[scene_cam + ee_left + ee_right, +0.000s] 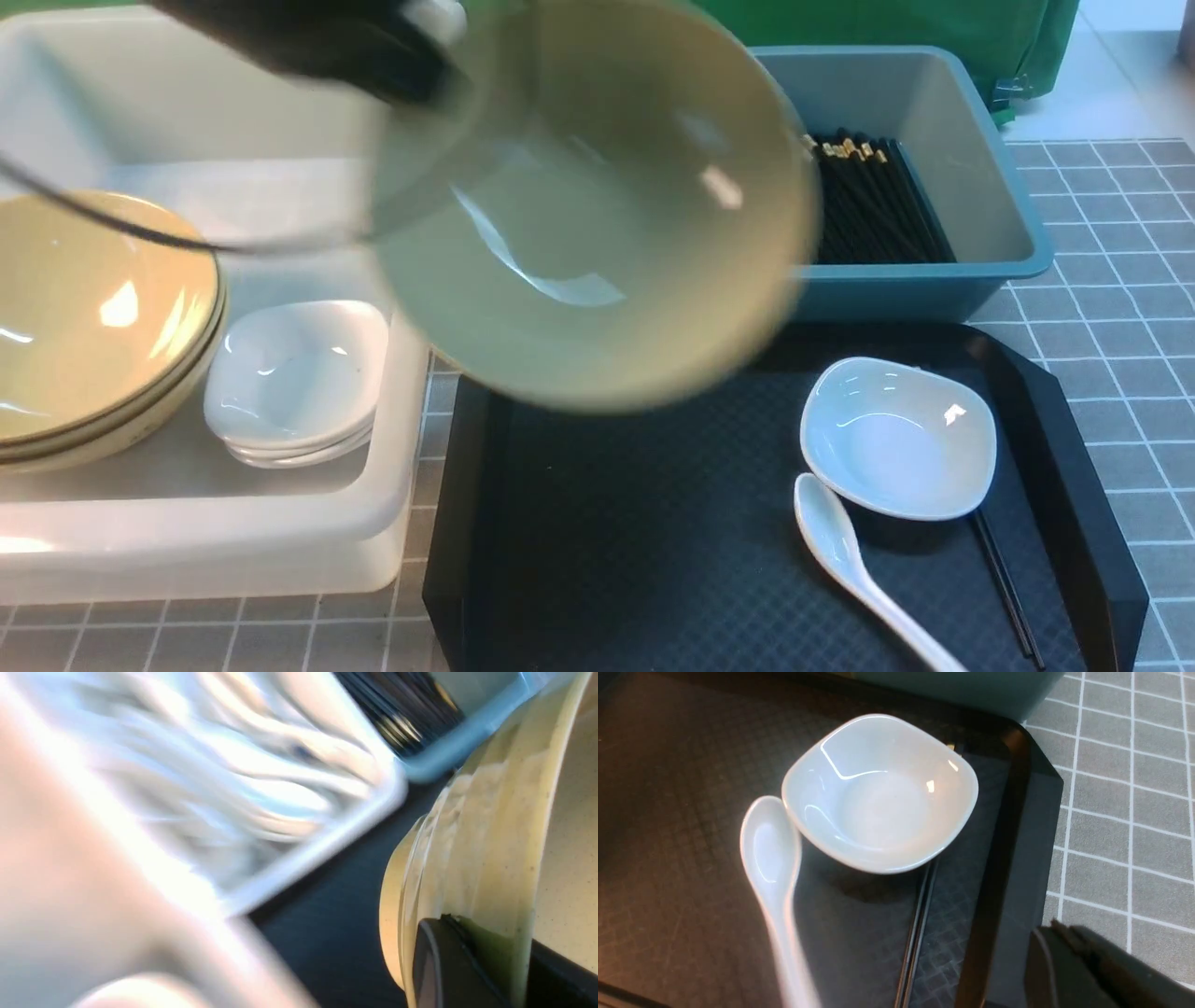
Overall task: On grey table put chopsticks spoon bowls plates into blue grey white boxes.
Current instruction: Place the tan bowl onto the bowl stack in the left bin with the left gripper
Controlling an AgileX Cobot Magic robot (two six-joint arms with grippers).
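My left gripper (420,75) is shut on the rim of a tan-yellow bowl (597,205) and holds it tilted in the air, blurred, beside the milky-white tub (392,523). The left wrist view shows its fingers (444,961) clamping the bowl's rim (490,835). The tub holds stacked yellow bowls (93,317) and stacked white plates (299,373). One white plate (896,439), a white spoon (840,541) and black chopsticks (1008,588) lie on the black tray (635,541). My right gripper (1057,931) is shut and empty, over the tray's edge near that plate (882,798).
The blue bin (990,159) at the back right holds many black chopsticks (868,205). A pale bin (327,844) with white spoons shows blurred in the left wrist view. The grey tiled table (1120,327) lies to the right of the tray.
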